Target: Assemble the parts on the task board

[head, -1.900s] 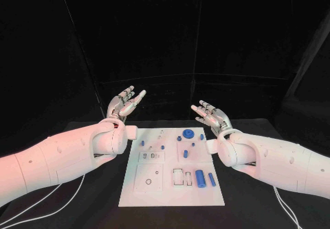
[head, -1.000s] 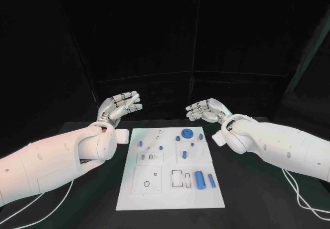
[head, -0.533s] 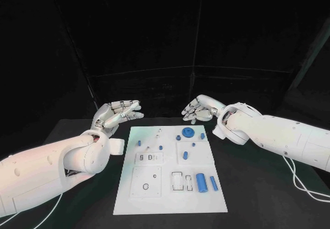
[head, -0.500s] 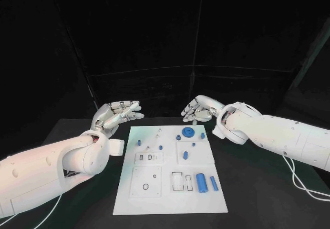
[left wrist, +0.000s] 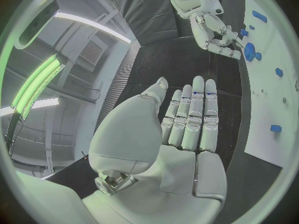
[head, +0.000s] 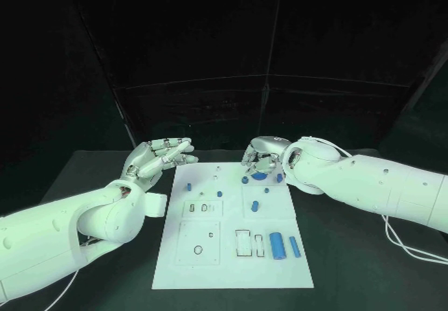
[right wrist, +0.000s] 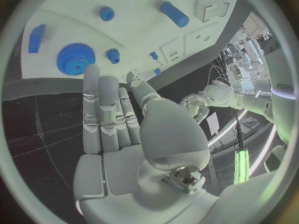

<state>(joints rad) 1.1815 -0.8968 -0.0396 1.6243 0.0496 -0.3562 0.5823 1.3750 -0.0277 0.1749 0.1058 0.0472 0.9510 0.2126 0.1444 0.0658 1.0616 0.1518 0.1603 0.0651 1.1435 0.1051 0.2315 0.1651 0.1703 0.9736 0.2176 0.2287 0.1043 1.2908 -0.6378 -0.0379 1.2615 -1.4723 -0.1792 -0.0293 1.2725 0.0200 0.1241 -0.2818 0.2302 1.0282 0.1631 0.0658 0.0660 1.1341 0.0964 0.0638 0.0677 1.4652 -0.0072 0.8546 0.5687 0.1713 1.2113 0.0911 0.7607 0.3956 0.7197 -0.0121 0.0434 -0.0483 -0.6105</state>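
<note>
The white task board [head: 234, 259] lies lengthwise in the middle of the black table. A blue gear [head: 257, 175] sits at its far end, also seen in the right wrist view [right wrist: 74, 58] and the left wrist view [left wrist: 250, 51]. My right hand [head: 264, 159] hovers over the gear with its fingers pointing down and holds nothing; its fingers [right wrist: 106, 114] are partly curled. My left hand [head: 160, 155] hangs beside the board's far left corner, fingers apart and empty [left wrist: 187, 119]. Two blue cylinders [head: 277, 245] lie at the board's near right.
Small blue pegs [head: 188, 187] and a short blue pin [head: 254, 206] are spread over the board's far half. Rectangular slots [head: 243, 241] and a ring recess [head: 198, 249] mark its near half. A blue block [right wrist: 36, 38] lies beside the gear. Black table surrounds the board.
My right hand has turned over and swung left and down, from beside the board to over the gear. My left hand has curled and moved toward the board's far left corner.
</note>
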